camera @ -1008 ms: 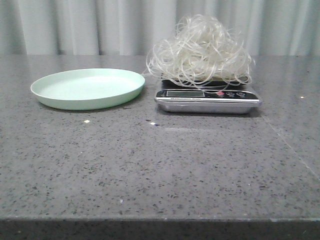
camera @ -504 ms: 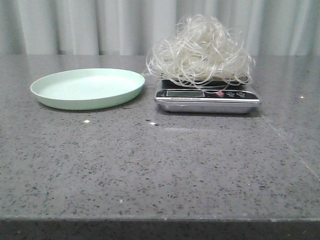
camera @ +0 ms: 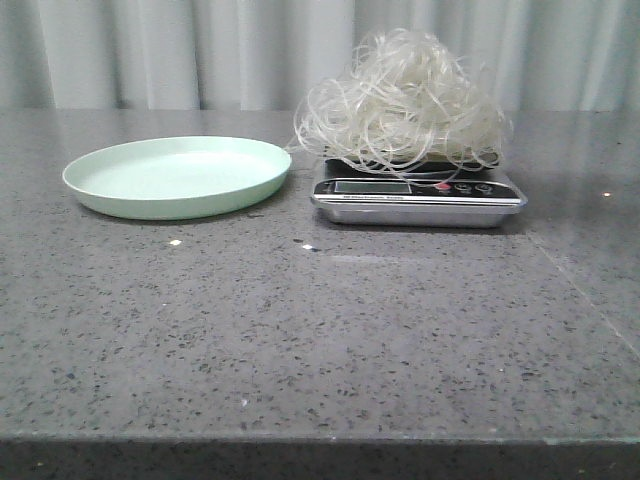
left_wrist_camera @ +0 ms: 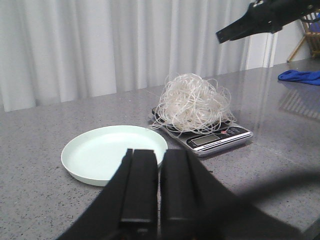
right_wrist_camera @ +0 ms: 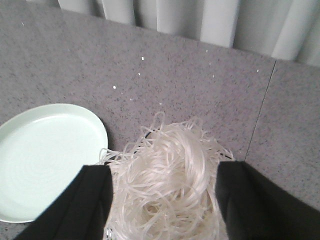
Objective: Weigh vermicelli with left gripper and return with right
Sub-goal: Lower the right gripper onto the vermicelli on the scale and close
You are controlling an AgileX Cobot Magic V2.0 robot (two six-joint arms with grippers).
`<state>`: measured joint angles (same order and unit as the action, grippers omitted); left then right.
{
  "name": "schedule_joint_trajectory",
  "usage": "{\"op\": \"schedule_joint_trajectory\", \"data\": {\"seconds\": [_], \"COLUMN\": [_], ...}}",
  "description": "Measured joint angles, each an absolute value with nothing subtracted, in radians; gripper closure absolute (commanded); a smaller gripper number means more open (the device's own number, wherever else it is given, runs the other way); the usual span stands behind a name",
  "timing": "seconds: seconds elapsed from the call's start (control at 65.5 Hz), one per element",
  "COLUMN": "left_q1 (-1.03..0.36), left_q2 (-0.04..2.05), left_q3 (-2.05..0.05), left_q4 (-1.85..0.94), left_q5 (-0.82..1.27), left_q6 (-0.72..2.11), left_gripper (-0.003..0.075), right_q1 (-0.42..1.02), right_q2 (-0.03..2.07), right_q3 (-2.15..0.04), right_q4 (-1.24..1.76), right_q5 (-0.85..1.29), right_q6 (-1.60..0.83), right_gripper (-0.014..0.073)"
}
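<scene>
The vermicelli (camera: 400,100), a fluffy tangle of whitish strands, lies heaped on the small silver kitchen scale (camera: 418,198) at the back right of the table. The pale green plate (camera: 178,178) sits empty to its left. Neither gripper shows in the front view. In the left wrist view my left gripper (left_wrist_camera: 159,152) is shut and empty, held back from the plate (left_wrist_camera: 112,155) and the vermicelli (left_wrist_camera: 192,105). In the right wrist view my right gripper (right_wrist_camera: 162,170) is open wide well above the vermicelli (right_wrist_camera: 170,195), not touching.
The grey speckled table (camera: 320,330) runs to a pale curtain (camera: 200,50) at the back. My right arm (left_wrist_camera: 270,17) shows high above the scale in the left wrist view. A blue cloth (left_wrist_camera: 300,76) lies far off to the right.
</scene>
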<state>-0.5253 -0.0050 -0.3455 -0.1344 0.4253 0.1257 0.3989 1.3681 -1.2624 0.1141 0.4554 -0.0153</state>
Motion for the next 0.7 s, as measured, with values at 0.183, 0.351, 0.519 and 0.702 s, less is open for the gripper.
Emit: {"op": "schedule_joint_trajectory", "data": {"seconds": [0.183, 0.351, 0.519, 0.702], "left_q1": [-0.525, -0.525, -0.525, -0.525], "left_q2": [-0.005, -0.005, -0.005, -0.005], "left_q3": [-0.345, -0.345, -0.345, -0.345], "left_q4": [-0.134, -0.134, -0.134, -0.134], "left_q5": [0.425, 0.425, 0.423, 0.423], "left_q6": [0.126, 0.126, 0.126, 0.126], "left_gripper": [0.0574, 0.0574, 0.0574, 0.0574], "right_q1": [0.399, 0.399, 0.392, 0.381], "right_q2": [1.545, 1.667, 1.733, 1.773], "right_q3": [-1.393, -1.476, -1.517, -1.532], "right_q4": [0.113, 0.112, 0.098, 0.067], "right_q5": [0.556, 0.62, 0.653, 0.698], "right_q6": [-0.015, -0.015, -0.015, -0.015], "right_gripper": [0.0048, 0.0048, 0.0048, 0.0053]}}
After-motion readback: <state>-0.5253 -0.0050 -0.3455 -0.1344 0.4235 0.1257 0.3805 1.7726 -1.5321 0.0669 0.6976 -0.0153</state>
